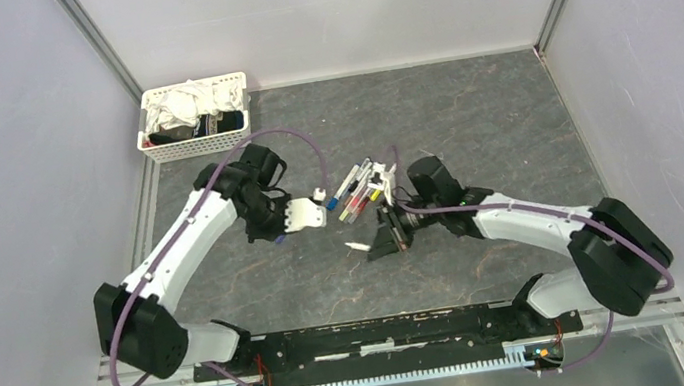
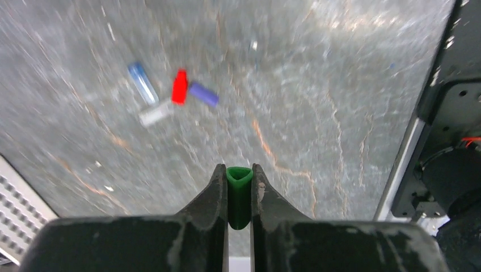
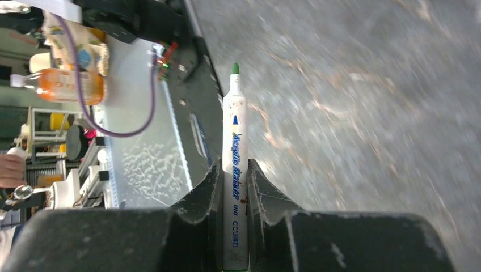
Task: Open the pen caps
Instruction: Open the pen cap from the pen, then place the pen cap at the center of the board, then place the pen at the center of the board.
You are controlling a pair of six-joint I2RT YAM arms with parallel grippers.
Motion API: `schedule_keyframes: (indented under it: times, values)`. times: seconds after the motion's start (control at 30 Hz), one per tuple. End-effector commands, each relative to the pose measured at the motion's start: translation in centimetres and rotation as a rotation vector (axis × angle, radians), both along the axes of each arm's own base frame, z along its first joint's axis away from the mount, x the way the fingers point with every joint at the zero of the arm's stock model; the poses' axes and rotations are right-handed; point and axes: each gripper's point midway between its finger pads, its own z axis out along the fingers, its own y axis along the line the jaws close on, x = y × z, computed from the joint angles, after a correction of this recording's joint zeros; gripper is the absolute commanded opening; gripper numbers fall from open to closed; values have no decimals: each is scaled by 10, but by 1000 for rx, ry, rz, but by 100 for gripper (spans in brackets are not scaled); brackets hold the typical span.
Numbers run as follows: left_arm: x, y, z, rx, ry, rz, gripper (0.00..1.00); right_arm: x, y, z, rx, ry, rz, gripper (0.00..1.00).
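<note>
Pinching a green cap (image 2: 239, 195), the left gripper (image 2: 239, 177) has its jaws closed on the cap's sides, and the cap's open triangular mouth faces 12 o'clock in the left wrist view, above the grey marbled table (image 2: 340, 85). At 11 o'clock from that cap, well apart from it, four loose caps lie close together on the table: a blue cap (image 2: 142, 82), a red cap (image 2: 180, 86), a purple cap (image 2: 203, 94) and a pale cap (image 2: 154, 115), all blurred. The red cap and the purple cap lie just beside each other, and the pale cap sits at 7 o'clock of the red one. The right gripper (image 3: 235, 170) has its jaws closed on the white barrel of a pen (image 3: 235, 130). That pen runs straight toward 12 o'clock in the right wrist view, its green nib bare at the far end and the print "Acrylic Marker" along its side. From above, the other pens (image 1: 358, 191) lie in a loose bundle near the table's middle. The left gripper is at 9 o'clock of the bundle and the right gripper at 5 o'clock of it, both near it and apart from each other. A white basket (image 1: 173, 153) of cloths (image 1: 194, 100) stands at 10 o'clock of the bundle, in the far left corner.
</note>
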Motion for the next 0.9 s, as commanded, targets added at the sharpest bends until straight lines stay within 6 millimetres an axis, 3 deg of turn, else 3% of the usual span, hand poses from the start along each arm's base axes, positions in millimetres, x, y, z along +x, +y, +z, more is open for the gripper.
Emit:
schedule_keyframes:
  times: [0.0,0.07,0.23,0.4,0.63,0.73,0.87]
  values:
    - [17,32,-6,88,26,27,2,-4,-36,-26,-93,-17,-52,0]
    - [23,31,-9,74,39,58,2,1,-45,-30,-132,-43,-92,0]
    - [54,5,-19,-34,5,162,2,47,-73,-31,-281,-176,-354,0]
    - [91,-7,-51,-47,-14,329,5,83,-118,-31,-439,-273,-630,0]
    - [127,0,-92,26,-70,481,16,95,-160,-45,-566,-303,-849,0]
    - [130,0,-95,27,-76,512,29,101,-167,-47,-594,-317,-891,0]
    - [126,-8,-84,-25,-62,532,36,108,-171,-53,-636,-325,-908,0]
